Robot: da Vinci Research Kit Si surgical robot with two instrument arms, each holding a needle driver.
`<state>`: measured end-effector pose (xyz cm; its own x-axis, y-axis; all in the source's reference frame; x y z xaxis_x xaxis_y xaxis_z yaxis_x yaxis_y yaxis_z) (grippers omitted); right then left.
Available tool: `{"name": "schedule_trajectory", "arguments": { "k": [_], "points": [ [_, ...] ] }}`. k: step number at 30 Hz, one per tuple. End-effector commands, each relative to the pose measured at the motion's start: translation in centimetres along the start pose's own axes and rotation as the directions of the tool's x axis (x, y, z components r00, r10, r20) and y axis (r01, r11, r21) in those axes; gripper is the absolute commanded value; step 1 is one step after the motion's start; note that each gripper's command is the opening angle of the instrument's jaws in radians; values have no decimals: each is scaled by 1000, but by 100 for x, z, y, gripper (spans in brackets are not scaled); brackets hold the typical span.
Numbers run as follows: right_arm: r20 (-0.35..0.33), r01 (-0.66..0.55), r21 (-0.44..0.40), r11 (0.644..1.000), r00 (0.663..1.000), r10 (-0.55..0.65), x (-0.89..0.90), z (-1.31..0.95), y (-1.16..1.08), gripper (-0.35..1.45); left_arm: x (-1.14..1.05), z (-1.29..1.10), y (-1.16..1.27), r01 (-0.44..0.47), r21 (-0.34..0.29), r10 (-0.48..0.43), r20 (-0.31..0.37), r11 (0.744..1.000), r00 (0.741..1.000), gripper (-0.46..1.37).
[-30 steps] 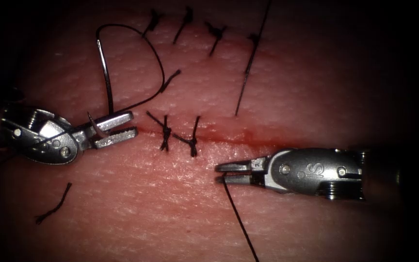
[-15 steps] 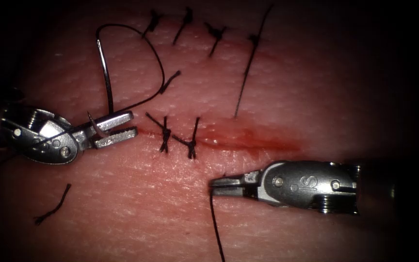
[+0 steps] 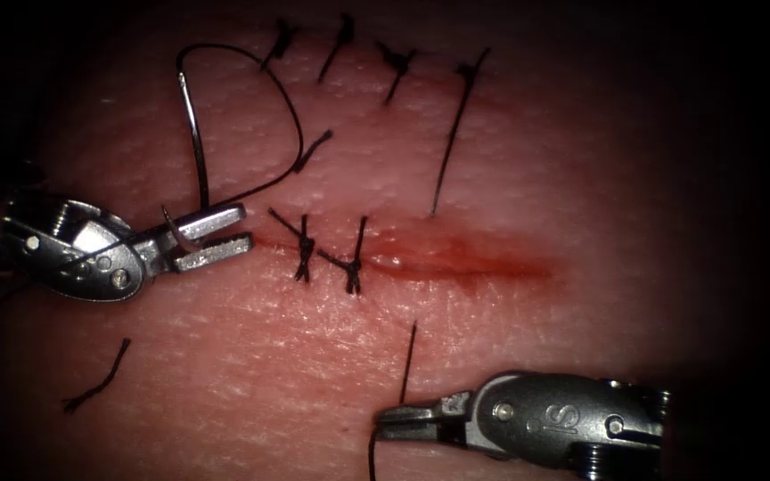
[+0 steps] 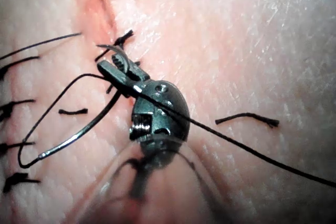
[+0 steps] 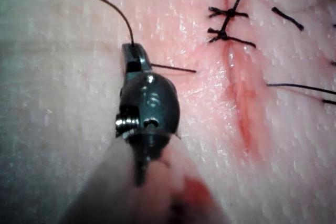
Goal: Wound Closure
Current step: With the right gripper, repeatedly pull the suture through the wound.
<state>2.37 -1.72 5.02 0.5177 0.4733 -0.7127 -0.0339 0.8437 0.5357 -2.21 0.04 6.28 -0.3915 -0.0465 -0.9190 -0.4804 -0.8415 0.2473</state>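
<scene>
Steel right tool (image 3: 383, 419), "S!" stamp

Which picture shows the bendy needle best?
The endoscope view: the needle curves up whole from the left tool, which holds it near its tip. The left wrist view shows the needle too, partly behind thread.

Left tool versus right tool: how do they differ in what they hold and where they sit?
The left tool holds the needle near its pointed end, clear of the tissue; the right tool is shut on the thread. The left tool sits at the cut's left end; the right tool sits below the cut.
</scene>
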Motion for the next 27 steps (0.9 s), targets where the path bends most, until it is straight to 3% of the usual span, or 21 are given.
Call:
{"name": "schedule_trajectory", "arguments": {
  "k": [1, 7, 19, 27],
  "points": [
    [0, -6, 4, 1000, 1000, 6, -1, 0, -4, -35, 0, 0, 0, 0, -7, 0, 0, 1000, 1000, -35],
    [-3, -10, 22, 1000, 1000, 10, -3, -1, -32, -35, 0, 0, 1, 0, -7, 0, 0, 1000, 1000, -35],
    [-6, -18, 37, 999, 1000, 18, 2, 2, -66, -35, 1, 0, 1, 0, -8, 0, -1, 1000, 1000, -35],
    [-3, -53, 90, 995, 999, 54, 6, 8, -101, -35, 1, 1, 1, 0, -9, 0, -1, 1000, 1000, -35]
  ]
}}
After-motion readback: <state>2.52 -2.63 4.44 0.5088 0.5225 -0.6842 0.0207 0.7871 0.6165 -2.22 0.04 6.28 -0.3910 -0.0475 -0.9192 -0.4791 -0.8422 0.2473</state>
